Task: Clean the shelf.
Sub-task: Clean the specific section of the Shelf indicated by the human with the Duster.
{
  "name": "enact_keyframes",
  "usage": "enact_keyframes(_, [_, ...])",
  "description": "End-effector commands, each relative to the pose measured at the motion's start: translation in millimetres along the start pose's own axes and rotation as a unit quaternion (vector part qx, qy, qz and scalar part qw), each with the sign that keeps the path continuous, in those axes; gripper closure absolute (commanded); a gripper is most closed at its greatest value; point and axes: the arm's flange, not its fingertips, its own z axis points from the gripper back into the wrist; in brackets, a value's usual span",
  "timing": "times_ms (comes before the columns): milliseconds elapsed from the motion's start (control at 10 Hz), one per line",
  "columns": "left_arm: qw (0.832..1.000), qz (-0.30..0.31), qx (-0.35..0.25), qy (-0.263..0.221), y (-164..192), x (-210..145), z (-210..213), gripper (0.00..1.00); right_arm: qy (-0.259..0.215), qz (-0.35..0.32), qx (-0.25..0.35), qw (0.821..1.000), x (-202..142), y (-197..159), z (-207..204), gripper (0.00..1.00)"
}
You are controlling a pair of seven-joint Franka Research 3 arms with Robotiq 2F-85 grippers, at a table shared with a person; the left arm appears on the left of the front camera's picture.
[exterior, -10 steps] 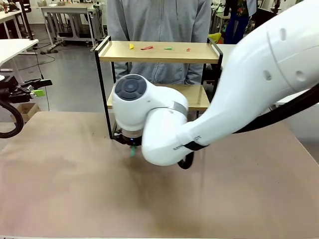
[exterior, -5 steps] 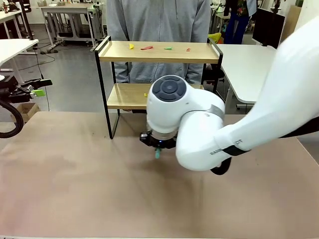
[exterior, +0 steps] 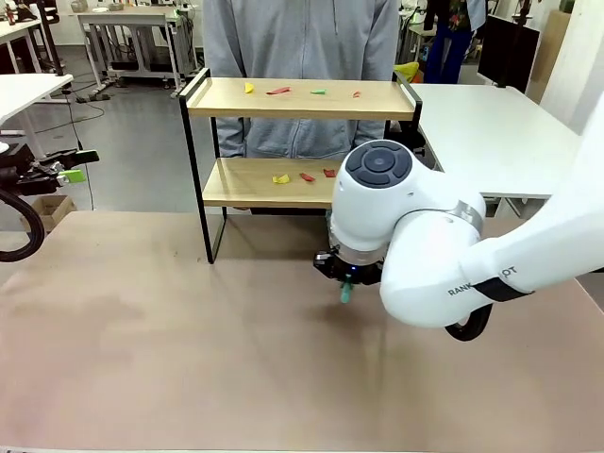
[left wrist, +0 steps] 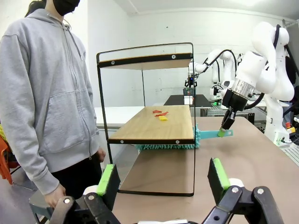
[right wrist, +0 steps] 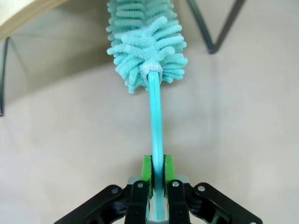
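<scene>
Two shelf [exterior: 302,111] boards unswept: gripping duster [right wrist: 147,42] handle in right tool [right wrist: 157,168], left tool [left wrist: 163,169] gaping idle; next, raise head onto lower board.

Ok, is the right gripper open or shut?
Shut: the right gripper has its green pads pressed on both sides of the handle of the duster, with no gap.

Robot's right arm [exterior: 444,255]: glossy white rounded shells, dark grey round joint cap [exterior: 377,165], black lettering, black cable [exterior: 469,327]. Both the left gripper [left wrist: 162,176] and right gripper [right wrist: 157,164]: black linkages, silver screws [right wrist: 172,184], green pads [left wrist: 217,173]. The person [left wrist: 44,93]: grey hoodie with front pocket, dark trousers.
</scene>
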Motion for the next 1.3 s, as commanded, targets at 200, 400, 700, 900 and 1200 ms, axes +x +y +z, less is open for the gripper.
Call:
enact_keyframes(200, [1.000,-0.002,0.000,0.000,-1,3,-1,0.00,0.005,-0.002,-0.076,0.997,2,-36,22,0.87])
enact_keyframes(400, [1.000,-0.002,0.000,0.000,-1,3,-1,0.00,-0.022,-0.007,-0.090,0.996,0,-35,30,0.87])
enact_keyframes(700, [1.000,-0.002,0.000,0.000,-1,3,-1,0.00,-0.013,0.004,-0.075,0.997,1,-32,22,0.87])
enact_keyframes(900, [1.000,-0.002,0.000,0.000,-1,3,-1,0.00,-0.022,0.012,-0.070,0.997,-4,-26,30,0.87])
enact_keyframes(1200, [1.000,-0.002,0.000,0.000,-1,3,-1,0.00,-0.069,0.051,-0.007,0.996,-4,-45,64,0.87])
